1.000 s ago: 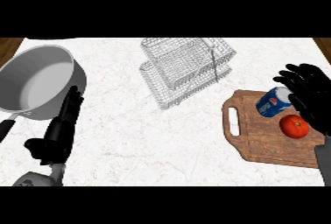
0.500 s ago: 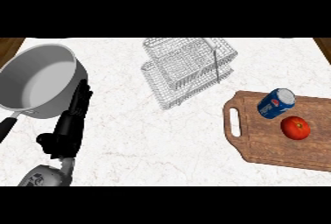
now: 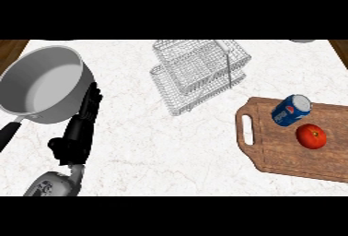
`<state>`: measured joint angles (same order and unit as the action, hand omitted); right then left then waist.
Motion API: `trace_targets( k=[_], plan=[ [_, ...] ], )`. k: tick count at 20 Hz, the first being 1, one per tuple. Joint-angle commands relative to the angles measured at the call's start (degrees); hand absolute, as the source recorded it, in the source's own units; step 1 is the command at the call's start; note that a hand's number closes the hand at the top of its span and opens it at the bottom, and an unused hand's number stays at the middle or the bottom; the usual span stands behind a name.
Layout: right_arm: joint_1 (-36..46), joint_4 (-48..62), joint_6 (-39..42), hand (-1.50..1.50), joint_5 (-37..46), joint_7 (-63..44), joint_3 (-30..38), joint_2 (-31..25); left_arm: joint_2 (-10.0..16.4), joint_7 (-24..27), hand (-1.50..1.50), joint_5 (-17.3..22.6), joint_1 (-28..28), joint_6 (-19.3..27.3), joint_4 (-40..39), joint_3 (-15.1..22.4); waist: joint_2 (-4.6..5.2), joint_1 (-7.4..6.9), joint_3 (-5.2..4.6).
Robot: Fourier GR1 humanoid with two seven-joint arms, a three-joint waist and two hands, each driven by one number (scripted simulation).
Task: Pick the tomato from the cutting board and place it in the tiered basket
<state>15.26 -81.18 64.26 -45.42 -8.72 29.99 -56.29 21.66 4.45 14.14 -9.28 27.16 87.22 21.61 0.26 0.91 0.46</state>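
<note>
A red tomato (image 3: pixel 311 136) lies on the wooden cutting board (image 3: pixel 285 152) at the right, just below a blue soda can (image 3: pixel 291 110) standing upright. The wire tiered basket (image 3: pixel 199 70) stands at the top centre, left of and beyond the board. My left hand (image 3: pixel 79 130) rests at the lower left with straight fingers pointing up beside the pot, holding nothing. My right hand does not show in the head view.
A large grey pot (image 3: pixel 38 84) with a black handle (image 3: pixel 8 134) sits at the far left, close to my left hand. White marble counter (image 3: pixel 170 152) spreads between the hand and the board. A wooden edge shows at the upper corners.
My right hand, which hovered over the can and tomato a second ago, has left the view. The left hand has shifted slightly up and right along the pot.
</note>
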Motion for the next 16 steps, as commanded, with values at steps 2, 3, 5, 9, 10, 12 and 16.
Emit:
trace_targets(
  k=[2,3,5,9,10,12,16],
  plan=[
    [1.7,-7.8,11.9,-1.50,13.1,2.8,5.0,-2.5,-1.1,-1.1,0.00,-1.2,-2.0,0.7,-1.3,0.8,0.17,-0.04,0.05],
    [3.0,-9.3,10.9,-1.50,15.4,2.6,4.4,-2.9,-1.8,0.1,0.00,-1.5,-0.8,0.4,-1.6,1.7,0.33,-1.33,-0.07],
    [1.0,-12.4,12.4,-1.50,20.7,4.5,5.3,0.8,-1.3,-1.9,0.00,-1.6,-2.7,0.7,-0.4,0.9,0.09,-1.06,-0.02],
    [0.5,-18.9,10.7,-1.50,28.9,6.5,2.6,4.8,-0.9,-2.8,0.00,-1.2,-3.6,-0.4,-1.1,-0.3,0.11,-1.71,-0.17],
    [0.7,-16.4,13.1,-1.50,28.9,8.1,4.2,2.4,-0.2,-3.0,0.00,-1.7,-1.8,-0.4,0.3,0.4,-0.02,-1.84,-0.20],
    [-0.4,-18.2,13.2,-1.50,33.2,11.2,4.0,5.9,-3.1,-4.2,0.00,-3.1,-4.8,1.1,-1.6,1.6,0.20,-1.44,-0.11],
    [-1.4,-22.3,11.0,-1.50,38.6,13.3,1.3,6.3,-2.1,-3.4,0.00,-2.9,-1.6,0.1,1.5,1.4,-0.02,-2.21,-0.20]
  ],
)
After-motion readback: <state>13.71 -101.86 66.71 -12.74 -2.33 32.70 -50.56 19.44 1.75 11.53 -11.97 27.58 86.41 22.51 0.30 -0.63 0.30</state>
